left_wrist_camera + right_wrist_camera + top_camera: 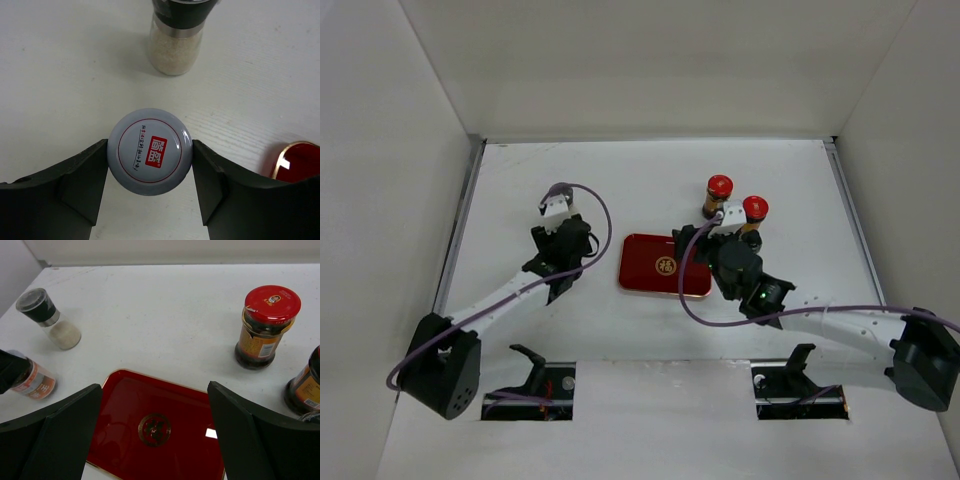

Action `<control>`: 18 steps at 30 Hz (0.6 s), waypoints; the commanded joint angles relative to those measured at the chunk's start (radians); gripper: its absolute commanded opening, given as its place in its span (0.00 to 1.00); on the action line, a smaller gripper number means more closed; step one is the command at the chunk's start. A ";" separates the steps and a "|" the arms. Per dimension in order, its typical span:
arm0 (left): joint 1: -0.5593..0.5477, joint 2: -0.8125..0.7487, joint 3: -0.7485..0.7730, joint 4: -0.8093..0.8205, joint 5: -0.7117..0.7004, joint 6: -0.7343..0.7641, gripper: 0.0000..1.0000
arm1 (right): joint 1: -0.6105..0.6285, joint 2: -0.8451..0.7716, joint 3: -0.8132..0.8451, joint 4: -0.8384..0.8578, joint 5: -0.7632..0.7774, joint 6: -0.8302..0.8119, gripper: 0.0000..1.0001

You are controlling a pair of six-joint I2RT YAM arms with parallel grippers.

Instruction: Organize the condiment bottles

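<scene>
My left gripper (150, 155) is shut on a pale bottle with a grey cap (150, 151); both fingers press the cap's sides. That bottle shows tilted in the right wrist view (34, 381). A pale grinder bottle with a black cap (175, 45) stands just beyond it and also shows in the right wrist view (48, 318). In the top view my left gripper (560, 262) hides the held bottle, but not the grinder bottle's cap. Two amber bottles with red caps (719, 194) (755, 214) stand right of the tray. My right gripper (155, 432) is open and empty above the tray, also seen from the top (698, 245).
A flat red tray with a gold emblem (665, 265) lies at the table's middle, between the arms; it also shows in the right wrist view (150, 405). White walls enclose the table on the left, back and right.
</scene>
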 commanded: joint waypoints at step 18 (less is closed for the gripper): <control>-0.330 0.215 0.283 0.258 0.016 0.035 0.42 | -0.105 -0.126 -0.056 0.039 0.019 0.095 0.92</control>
